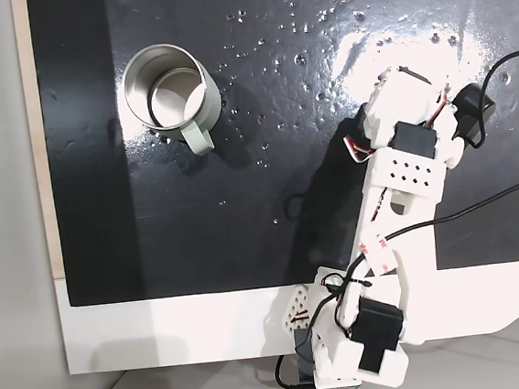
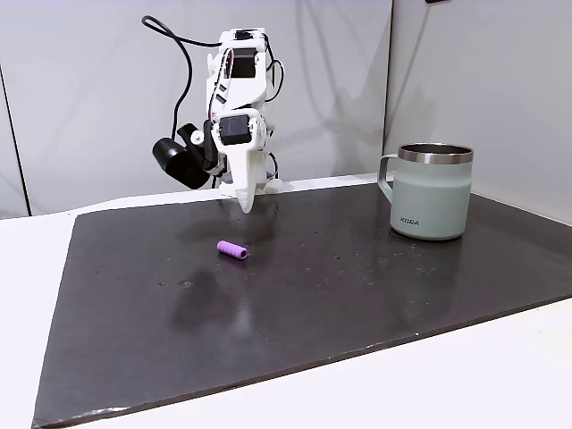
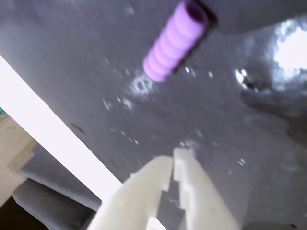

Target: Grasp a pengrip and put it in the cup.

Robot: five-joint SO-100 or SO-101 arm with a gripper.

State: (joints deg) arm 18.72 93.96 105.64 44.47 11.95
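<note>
Black mat [image 2: 357,295]: covers most of the white table [image 2: 465,384]; surface glossy, with small specks and glare patches seen from above.

Arm [image 1: 396,181]: white, with black motors and loose black cables. From above it reaches from its base at the near table edge out over the right part of the mat. From the side it stands at the far edge of the mat and bends down, gripper pointing at the surface.

Cup [image 2: 435,192]: pale body, silvery metal rim, handle on its left in the side view. Upright on the right far part of the mat in that view; upper left of the mat from above [image 1: 168,86], handle toward the near side. Inside looks empty. Well apart from the arm.

Gripper [image 2: 248,204]: jaws closed together, tips meeting or nearly so in the wrist view [image 3: 173,158]. Holds nothing. Tip hangs above the mat, touching neither mat nor tube.

Pengrip [image 2: 231,249]: light purple, ribbed, short tube lying on its side on the mat, nearer the camera than the gripper tip and slightly left of it in the side view. In the wrist view [image 3: 175,42] it lies ahead of the closed tips, clear of them, open end visible.
</note>
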